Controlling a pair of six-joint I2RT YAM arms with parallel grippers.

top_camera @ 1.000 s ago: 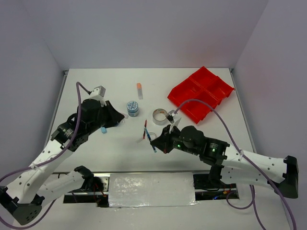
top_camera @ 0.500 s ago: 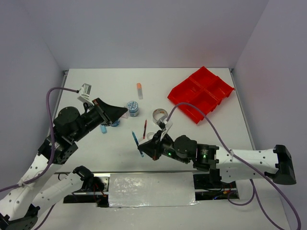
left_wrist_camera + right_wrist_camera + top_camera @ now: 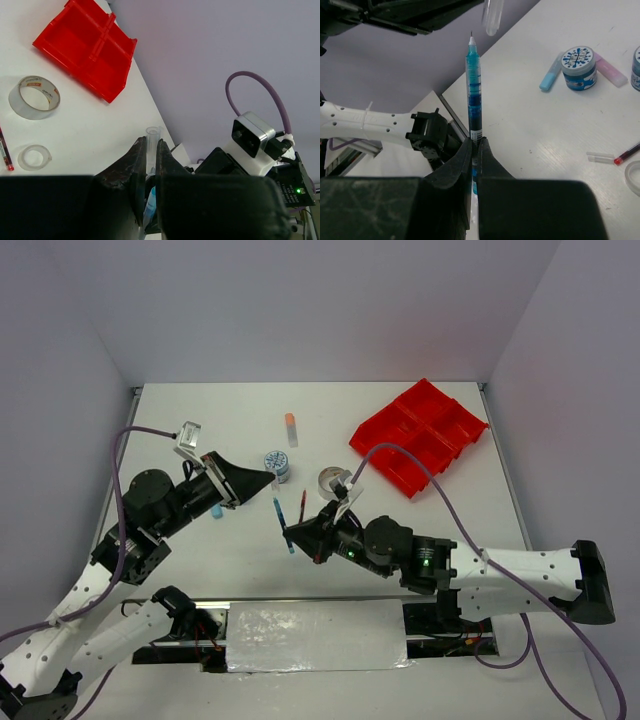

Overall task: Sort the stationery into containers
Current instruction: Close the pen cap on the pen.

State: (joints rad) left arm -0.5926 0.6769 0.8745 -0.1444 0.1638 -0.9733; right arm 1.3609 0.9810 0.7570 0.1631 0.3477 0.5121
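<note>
— Top external view first, please: what is the largest thing there?
— The white worktop (image 3: 200, 420), and after it the red tray (image 3: 400, 430) at its far right side. The tray is at the same place as one second ago.
— And the arms?
— Both have moved. The left pincer (image 3: 266, 478) was low, near the blue tube (image 3: 216, 510); now it is raised and points to the middle. The right pincer (image 3: 293, 536) went to the left and took the blue pen (image 3: 474, 95) with it. Half a second ago the pen was nearer to the arm bases; now its tip is close under the left pincer.
— What do the pincers hold?
— The right one is closed tight on the blue pen, which stands upright in the right wrist view. The left one is closed on a clear cap (image 3: 152, 137), just beside the pen tip and apart from it.
— The smaller things?
— The silvery tape roll (image 3: 30, 112), the round tub (image 3: 276, 462), the clear tape ring (image 3: 22, 158) and the red pen (image 3: 302, 506) lie on the worktop as before, all outside the tray.
</note>
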